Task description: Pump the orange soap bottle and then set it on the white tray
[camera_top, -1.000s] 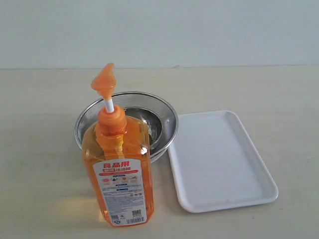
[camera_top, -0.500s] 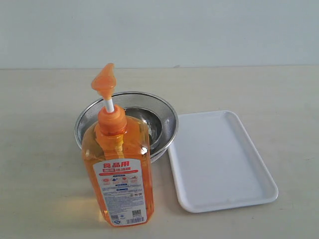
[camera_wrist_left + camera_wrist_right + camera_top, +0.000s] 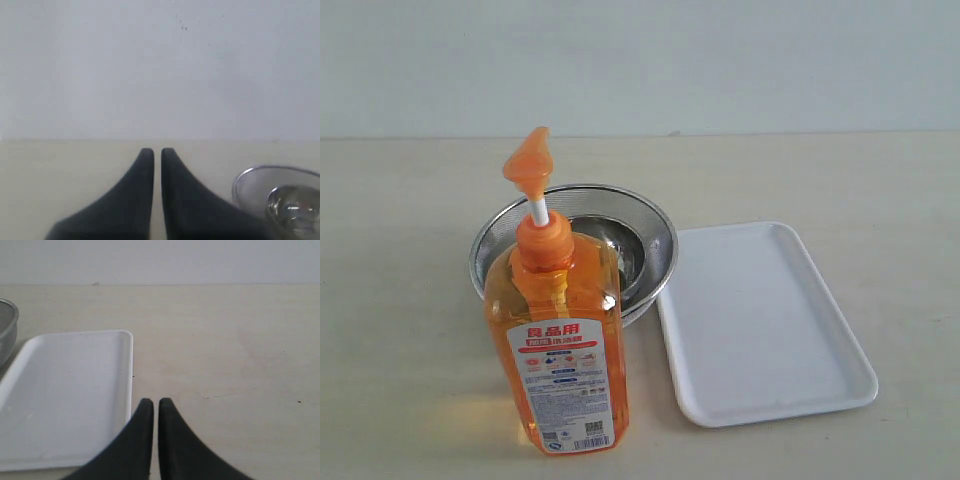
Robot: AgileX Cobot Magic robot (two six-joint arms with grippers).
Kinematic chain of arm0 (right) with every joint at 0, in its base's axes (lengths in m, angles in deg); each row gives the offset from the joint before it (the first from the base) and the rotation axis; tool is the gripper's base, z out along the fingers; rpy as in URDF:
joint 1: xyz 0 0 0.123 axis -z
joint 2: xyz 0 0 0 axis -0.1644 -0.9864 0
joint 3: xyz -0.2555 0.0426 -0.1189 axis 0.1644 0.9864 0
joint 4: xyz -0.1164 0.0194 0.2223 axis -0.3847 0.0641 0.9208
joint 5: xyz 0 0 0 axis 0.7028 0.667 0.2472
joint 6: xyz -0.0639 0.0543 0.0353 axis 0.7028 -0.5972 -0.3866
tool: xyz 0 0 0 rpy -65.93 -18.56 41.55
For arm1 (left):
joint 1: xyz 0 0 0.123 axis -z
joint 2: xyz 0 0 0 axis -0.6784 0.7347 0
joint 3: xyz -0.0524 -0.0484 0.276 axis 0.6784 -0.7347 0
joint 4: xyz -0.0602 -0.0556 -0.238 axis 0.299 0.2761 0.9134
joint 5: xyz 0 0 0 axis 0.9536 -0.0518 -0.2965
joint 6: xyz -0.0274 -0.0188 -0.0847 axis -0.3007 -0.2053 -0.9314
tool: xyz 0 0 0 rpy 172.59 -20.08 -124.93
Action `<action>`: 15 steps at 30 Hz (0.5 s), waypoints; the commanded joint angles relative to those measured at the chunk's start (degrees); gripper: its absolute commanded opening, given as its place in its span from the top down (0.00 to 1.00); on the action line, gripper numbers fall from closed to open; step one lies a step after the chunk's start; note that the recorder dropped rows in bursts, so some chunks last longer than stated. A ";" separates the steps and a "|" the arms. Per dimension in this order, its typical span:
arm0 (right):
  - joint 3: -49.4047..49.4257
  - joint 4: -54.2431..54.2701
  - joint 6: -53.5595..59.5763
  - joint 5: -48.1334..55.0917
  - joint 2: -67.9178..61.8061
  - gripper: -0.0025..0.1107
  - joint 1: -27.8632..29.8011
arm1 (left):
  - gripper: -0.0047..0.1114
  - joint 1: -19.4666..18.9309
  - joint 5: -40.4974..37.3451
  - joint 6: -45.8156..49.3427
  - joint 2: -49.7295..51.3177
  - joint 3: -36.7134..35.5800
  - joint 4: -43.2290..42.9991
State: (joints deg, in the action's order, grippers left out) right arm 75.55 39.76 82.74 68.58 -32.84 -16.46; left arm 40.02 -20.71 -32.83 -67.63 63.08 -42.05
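Observation:
The orange soap bottle [image 3: 563,340] stands upright on the table at the front left of the exterior view, its orange pump head [image 3: 528,162] raised on a white stem. The white tray [image 3: 760,320] lies flat to its right with nothing in it, and shows in the right wrist view too [image 3: 65,395]. No arm appears in the exterior view. My left gripper [image 3: 157,152] is shut with nothing between its fingers, over bare table. My right gripper [image 3: 155,403] is shut too, holding nothing, just beside the tray's edge.
A round steel mesh bowl [image 3: 640,225] sits right behind the bottle and touches the tray's left edge; its rim [image 3: 250,175] shows in the left wrist view. A pale wall [image 3: 640,60] closes the table's far side.

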 commanded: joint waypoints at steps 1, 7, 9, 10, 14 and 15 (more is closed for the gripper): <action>-0.02 0.01 -0.01 -0.67 0.40 0.97 0.16 | 0.92 -0.17 0.00 -5.62 -0.10 3.35 0.85; -0.02 0.01 -0.01 -0.67 0.40 0.97 0.16 | 0.92 -0.17 0.50 -19.47 -0.10 6.20 3.79; -0.02 0.01 -0.01 -0.67 0.40 0.97 0.16 | 0.92 -0.17 0.92 -19.47 -0.10 6.20 5.37; -0.02 0.01 -0.01 -0.67 0.40 0.97 0.16 | 0.92 -0.17 1.81 -19.47 -0.10 6.20 5.37; -0.02 0.01 -0.01 -0.67 0.40 0.97 0.16 | 0.92 -0.17 11.39 -19.47 -0.10 6.20 5.37; -0.02 0.01 -0.01 -0.67 0.40 0.97 0.16 | 0.92 -0.17 15.13 -19.47 -0.10 6.32 5.37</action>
State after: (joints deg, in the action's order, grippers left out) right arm 75.55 39.76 82.74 68.58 -32.84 -16.46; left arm 40.02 -13.75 -51.92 -67.73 69.04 -37.28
